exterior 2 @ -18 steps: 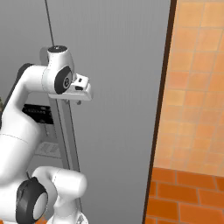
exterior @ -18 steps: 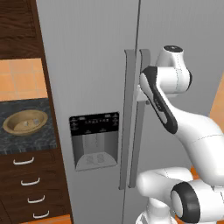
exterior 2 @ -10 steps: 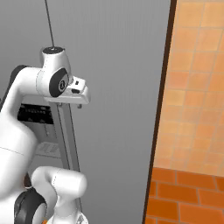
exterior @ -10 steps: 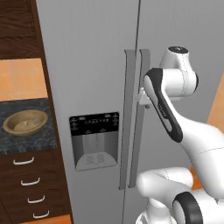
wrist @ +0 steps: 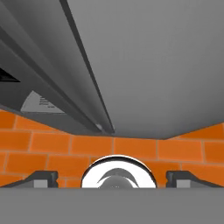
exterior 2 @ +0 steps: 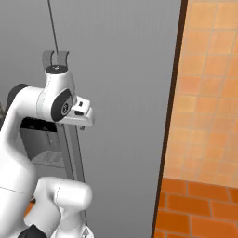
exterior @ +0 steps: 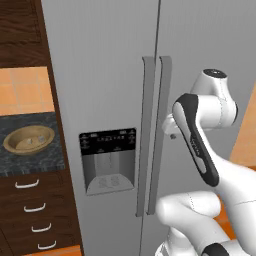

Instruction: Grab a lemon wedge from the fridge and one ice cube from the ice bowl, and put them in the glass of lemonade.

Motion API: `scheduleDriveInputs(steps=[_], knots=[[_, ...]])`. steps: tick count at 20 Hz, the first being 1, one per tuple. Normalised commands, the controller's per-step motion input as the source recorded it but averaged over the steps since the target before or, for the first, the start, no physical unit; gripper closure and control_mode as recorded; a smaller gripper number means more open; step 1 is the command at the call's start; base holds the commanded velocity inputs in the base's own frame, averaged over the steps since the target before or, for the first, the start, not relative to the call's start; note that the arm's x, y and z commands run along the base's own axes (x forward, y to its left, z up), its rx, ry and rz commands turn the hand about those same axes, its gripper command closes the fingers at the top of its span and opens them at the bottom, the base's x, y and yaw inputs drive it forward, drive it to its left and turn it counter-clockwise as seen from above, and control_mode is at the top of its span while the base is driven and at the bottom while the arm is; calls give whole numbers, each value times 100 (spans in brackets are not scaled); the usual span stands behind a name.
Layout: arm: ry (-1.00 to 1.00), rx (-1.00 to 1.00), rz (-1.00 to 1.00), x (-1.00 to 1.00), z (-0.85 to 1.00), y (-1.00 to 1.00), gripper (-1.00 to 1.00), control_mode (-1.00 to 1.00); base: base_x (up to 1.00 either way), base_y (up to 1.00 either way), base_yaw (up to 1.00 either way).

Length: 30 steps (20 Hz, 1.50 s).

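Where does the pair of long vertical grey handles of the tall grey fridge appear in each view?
Left base view: the pair of long vertical grey handles stands upright just right of centre.
Right base view: at the left, partly behind the white arm.
Hand view: slanting from the top left down to the centre.
Shared landmark: the black-panelled dispenser recess beside the handles.

The left base view is looking forward from behind the arm's left side, close to the fridge (exterior: 110,75), and is taking in its two door handles (exterior: 155,135), the dispenser recess (exterior: 108,160) and the ice bowl (exterior: 28,139) at the left edge. The right base view is facing the same fridge (exterior 2: 121,69) from the arm's right, sharing the handles (exterior 2: 69,139) and showing the orange tiled wall (exterior 2: 204,93) beyond. The hand view is sitting very near the fridge door (wrist: 153,57), looking along it toward the brick floor (wrist: 52,144).
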Motion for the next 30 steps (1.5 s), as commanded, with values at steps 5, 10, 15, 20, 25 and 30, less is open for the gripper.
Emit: scheduleDriveInputs(steps=[5, 10, 15, 20, 25, 30], knots=[[0, 0, 0, 0, 0, 0, -100, 100, -22, 16, 0], [0, 0, 0, 0, 0, 0, -100, 100, -16, 74, 0], [0, 0, 0, 0, 0, 0, -100, 100, -22, 88, 0], [0, 0, 0, 0, 0, 0, -100, 100, -1, 99, -3], [0, 0, 0, 0, 0, 0, -100, 100, 6, 97, -14], [0, 0, 0, 0, 0, 0, -100, 100, 56, 23, -2]])
